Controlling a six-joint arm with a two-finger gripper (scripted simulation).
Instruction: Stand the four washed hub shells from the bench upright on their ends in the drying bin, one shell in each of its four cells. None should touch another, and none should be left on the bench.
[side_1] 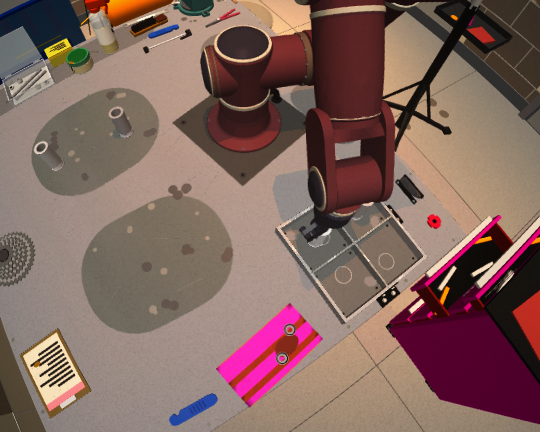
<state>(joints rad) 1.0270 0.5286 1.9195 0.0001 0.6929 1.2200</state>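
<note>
A hub shell (361, 214) in the far right cell of the drying bin (351, 257) is mostly hidden behind my arm. Two grey hub shells stand upright on the far left mat of the bench, one (120, 120) further back and one (48, 154) nearer the left edge, well apart. The two near cells of the bin hold only white ring marks. My gripper (316, 234) reaches down into the bin's far left cell and is closed around a hub shell (320, 238) held upright there.
The bin's thin walls and cross divider (351, 242) surround the gripper. A magenta cart (470, 305) stands off the bench to the right, a pink tray (270, 354) lies near the front edge, a black clip (409, 188) and red knob (434, 220) beside the bin.
</note>
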